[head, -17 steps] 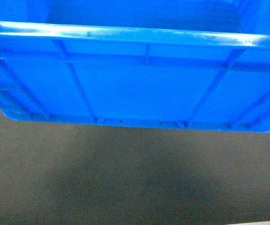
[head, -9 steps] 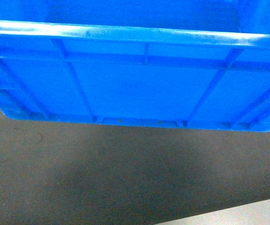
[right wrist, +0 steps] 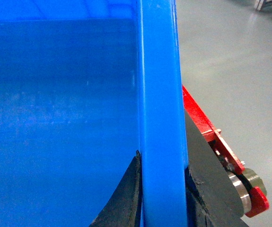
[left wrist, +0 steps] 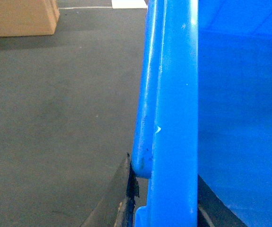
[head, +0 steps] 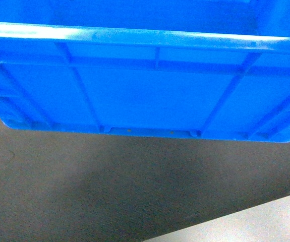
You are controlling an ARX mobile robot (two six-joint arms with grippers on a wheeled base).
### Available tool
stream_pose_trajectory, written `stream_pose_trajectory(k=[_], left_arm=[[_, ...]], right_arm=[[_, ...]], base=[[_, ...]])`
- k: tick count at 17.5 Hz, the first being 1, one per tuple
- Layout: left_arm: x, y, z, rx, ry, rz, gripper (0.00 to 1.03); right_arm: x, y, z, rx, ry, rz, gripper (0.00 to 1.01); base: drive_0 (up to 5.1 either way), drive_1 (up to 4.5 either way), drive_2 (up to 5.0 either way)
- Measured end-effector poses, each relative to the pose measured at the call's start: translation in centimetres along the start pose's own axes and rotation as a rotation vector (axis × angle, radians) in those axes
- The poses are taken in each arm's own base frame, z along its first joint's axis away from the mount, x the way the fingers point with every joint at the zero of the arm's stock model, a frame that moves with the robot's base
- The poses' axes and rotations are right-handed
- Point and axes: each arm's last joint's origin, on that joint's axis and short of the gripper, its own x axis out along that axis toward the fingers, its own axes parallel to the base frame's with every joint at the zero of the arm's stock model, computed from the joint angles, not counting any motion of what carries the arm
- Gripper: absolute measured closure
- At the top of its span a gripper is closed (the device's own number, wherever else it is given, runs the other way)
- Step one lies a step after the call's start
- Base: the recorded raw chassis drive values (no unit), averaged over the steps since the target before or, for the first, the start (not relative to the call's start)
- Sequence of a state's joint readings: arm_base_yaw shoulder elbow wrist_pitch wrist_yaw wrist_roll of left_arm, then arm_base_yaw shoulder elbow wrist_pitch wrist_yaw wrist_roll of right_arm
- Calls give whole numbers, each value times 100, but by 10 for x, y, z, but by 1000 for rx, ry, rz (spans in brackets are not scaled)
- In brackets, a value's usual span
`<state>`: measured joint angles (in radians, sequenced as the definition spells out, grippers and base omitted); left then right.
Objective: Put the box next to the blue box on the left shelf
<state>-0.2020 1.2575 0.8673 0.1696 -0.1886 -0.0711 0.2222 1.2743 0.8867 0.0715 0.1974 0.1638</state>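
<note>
In your head view the box point(head: 150, 96) fills the whole upper part of the picture, its ribbed near wall and thick rim blocking everything beyond it. Below it lies dark carpet point(head: 109, 186), and a paler strip of floor point(head: 255, 224) cuts across the near right corner. Neither arm shows here, and no shelf can be seen.

In your left wrist view the box's rim runs upright through the middle, with the blue inside to the right. The left gripper point(left wrist: 162, 201) has one dark finger outside the wall and one inside, clamped on the rim. A cardboard carton point(left wrist: 20, 18) sits far left on the dark floor.

In your right wrist view the rim again runs upright, the box's inside to the left. The right gripper point(right wrist: 164, 198) straddles it, a dark finger on each side, pinching the rim. A red bracket point(right wrist: 216, 142) with a metal roller sits just right of the outer finger, over pale grey floor.
</note>
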Motion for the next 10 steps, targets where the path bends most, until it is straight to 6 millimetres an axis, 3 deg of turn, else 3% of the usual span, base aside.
stream_pose_trajectory(k=[10], left_arm=[[0,0,0,-1,-1,0,86]], right_arm=[[0,0,0,0,0,0,84]], base=[[-161,-161,-161]])
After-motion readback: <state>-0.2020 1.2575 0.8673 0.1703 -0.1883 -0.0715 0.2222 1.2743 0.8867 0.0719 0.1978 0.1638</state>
